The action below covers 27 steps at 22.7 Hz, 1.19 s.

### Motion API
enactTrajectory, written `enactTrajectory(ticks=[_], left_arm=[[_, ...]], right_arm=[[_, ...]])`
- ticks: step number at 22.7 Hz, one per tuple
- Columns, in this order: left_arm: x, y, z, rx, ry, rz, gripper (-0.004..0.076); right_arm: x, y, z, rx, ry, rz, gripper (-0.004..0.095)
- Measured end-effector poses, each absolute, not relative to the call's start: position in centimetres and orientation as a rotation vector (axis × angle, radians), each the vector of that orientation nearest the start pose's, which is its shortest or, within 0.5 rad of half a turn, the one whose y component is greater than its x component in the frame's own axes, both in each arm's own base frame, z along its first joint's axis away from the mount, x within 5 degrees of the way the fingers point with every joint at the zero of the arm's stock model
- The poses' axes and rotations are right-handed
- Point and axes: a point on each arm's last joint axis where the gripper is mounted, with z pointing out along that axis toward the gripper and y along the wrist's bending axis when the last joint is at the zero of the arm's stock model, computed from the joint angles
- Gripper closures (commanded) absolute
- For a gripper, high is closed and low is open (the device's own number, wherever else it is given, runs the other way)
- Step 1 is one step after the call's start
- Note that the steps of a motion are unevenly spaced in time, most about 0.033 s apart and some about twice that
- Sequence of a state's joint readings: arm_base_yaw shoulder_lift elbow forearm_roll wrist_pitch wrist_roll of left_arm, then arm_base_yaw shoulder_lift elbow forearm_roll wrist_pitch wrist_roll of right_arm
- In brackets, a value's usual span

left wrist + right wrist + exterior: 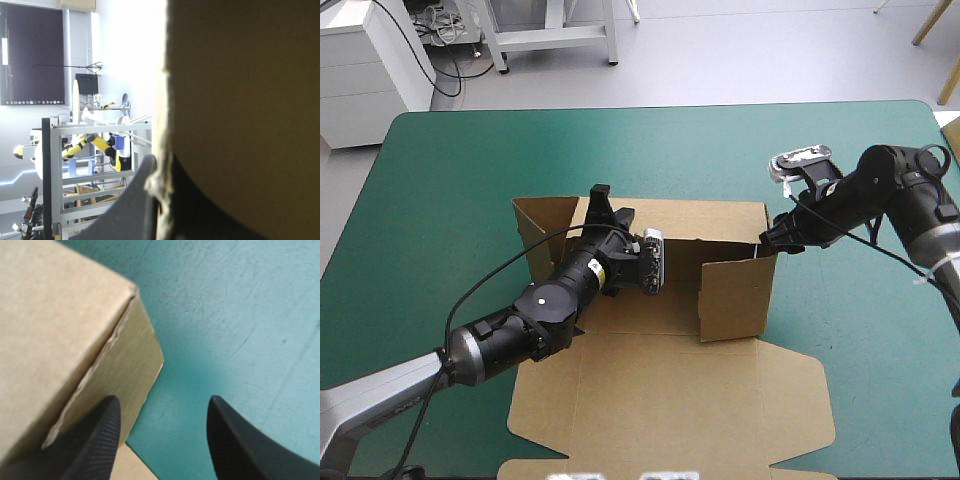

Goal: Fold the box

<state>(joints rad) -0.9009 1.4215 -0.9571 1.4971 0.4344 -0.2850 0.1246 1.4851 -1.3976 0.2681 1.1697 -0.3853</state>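
The brown box [735,295] stands mid-table with its back and right walls raised and its lid [670,400] flat toward the near edge. My left gripper [600,195] reaches over the tray floor to the top of the back wall. In the left wrist view its black fingers [135,205] are all but shut, with the board's edge [161,125] between them. My right gripper [768,238] sits at the box's back right corner, outside the wall. In the right wrist view the right gripper [164,401] is open, one finger against the box corner [130,325], the other over the cover.
The teal-green cover [860,340] shows bare to the right of the box and along the far side [650,140]. The back wall's left end flap [542,225] sticks out past my left arm. Both arms lie low over the table.
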Motion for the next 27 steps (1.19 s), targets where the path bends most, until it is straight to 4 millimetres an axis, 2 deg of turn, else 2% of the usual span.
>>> enactTrajectory(ticks=[7,12,19,27], left_arm=[[22.4,-22.2,30.3,1.575,1.224,0.624,0.0731],[22.6,-22.0,30.3,1.566,1.239,0.640,0.0731],[22.6,-22.0,30.3,1.560,1.246,0.628,0.0731],[22.6,-22.0,30.3,1.561,1.243,0.625,0.0731]], right_arm=[[25.7,6.0,33.4,-0.686,2.577,0.353,0.0425],[23.2,6.9,32.9,-0.816,2.470,0.498,0.0425],[22.0,7.1,33.6,-0.877,2.447,0.552,0.0425],[22.3,7.7,33.4,-0.784,2.451,0.545,0.0441]])
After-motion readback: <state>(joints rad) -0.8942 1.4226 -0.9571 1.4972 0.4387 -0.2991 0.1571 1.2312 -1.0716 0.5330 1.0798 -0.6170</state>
